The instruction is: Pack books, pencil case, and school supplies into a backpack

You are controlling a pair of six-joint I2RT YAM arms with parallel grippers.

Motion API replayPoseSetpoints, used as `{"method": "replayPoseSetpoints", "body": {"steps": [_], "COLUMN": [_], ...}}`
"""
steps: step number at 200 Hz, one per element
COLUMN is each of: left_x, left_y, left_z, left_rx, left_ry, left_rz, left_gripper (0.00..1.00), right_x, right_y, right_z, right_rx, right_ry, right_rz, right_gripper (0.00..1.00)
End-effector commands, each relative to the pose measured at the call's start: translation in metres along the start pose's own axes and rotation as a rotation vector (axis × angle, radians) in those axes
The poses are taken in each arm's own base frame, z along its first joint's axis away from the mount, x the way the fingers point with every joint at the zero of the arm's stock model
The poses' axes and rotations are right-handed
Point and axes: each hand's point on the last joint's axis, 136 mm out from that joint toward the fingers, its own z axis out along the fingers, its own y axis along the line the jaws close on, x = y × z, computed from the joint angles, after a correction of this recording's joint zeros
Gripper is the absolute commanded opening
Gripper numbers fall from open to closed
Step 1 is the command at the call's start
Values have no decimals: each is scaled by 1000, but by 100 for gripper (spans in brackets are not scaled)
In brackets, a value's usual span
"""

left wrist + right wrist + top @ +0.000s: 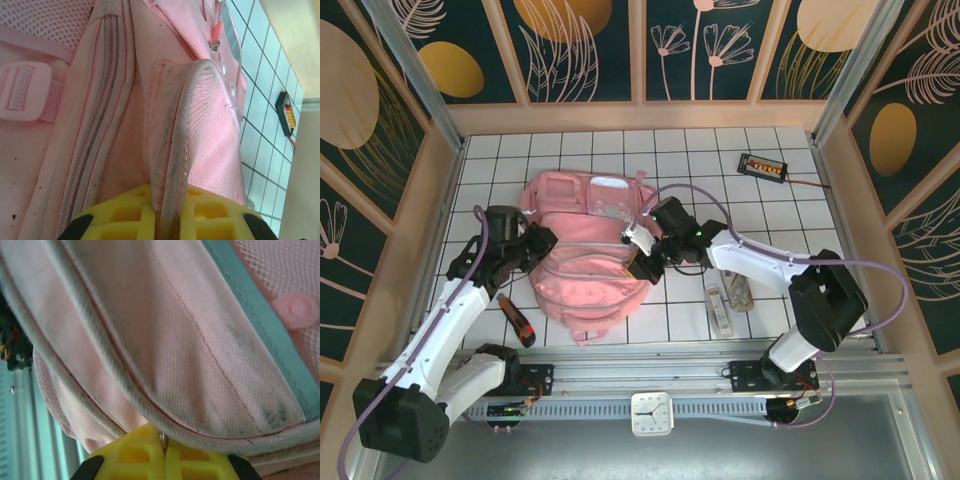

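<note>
Pink backpack (585,290) lies in the middle of the surface (560,160), between both arms. The left gripper (167,202) is clamped on a grubby piped fold at the backpack's left side. The right gripper (163,440) is pinched tight on a small metal zipper pull by the piped rim at its right side. The ruler (720,305) and cord (739,292) lie just right of the backpack, towards the near edge.

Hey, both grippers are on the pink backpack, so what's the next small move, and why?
Probably the right gripper should pull gently along the zipper line. Its jaws are shut on what looks like a small metal pull on the backpack, while the left gripper pinches a fabric edge to brace it.
</note>
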Motion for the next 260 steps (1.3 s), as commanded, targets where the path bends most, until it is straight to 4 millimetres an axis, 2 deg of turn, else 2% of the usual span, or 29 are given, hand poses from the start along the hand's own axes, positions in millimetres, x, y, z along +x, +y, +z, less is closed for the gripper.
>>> {"method": "replayPoseSetpoints", "body": {"steps": [1, 28, 51, 76, 85, 91, 137, 167, 170, 180, 182, 189, 207, 233, 260], "left_x": [-36, -29, -25, -8, 2, 3, 30, 31, 30, 26, 25, 22, 13, 3, -4], "left_y": [-61, -85, -101, -127, -128, -141, -162, -160, -160, -157, -155, -153, -142, -126, -121], "left_z": [-9, 7, 22, 38, 48, 47, 75, 70, 68, 61, 60, 55, 51, 62, 73], "left_rx": [181, 203, 231, 227, 210, 234, 290, 286, 285, 266, 258, 245, 218, 217, 188], "left_ry": [-186, -179, -161, -118, -91, -90, -13, -17, -22, -43, -46, -58, -66, -17, 11], "left_rz": [-51, -6, 22, 141, 171, 181, 152, 138, 141, 160, 165, 179, 188, 166, 213], "left_gripper": [0, 0, 0, 0, 0, 0, 0, 0, 5, 54, 61, 71, 85, 87, 87], "right_x": [-15, -37, -40, -54, -59, -62, -83, -80, -80, -76, -75, -70, -56, -34, -17], "right_y": [17, 14, 1, -2, -3, -2, 7, -7, -8, -11, -12, -13, -11, -4, 1], "right_z": [-1, -5, -7, -6, -5, -4, 12, 13, 12, 8, 7, 4, -3, -10, -23], "right_rx": [-41, -12, 58, 39, 30, 23, -45, -47, -46, -40, -39, -34, -24, -15, 11], "right_ry": [21, -8, 27, 33, 37, 39, 25, 2, -1, -7, -5, -4, 5, 34, 55], "right_rz": [242, 403, 511, 596, 624, 622, 600, 665, 671, 683, 686, 694, 706, 716, 708], "right_gripper": [0, 0, 0, 0, 0, 0, 0, 0, 0, 0, 0, 0, 0, 0, 0]}}
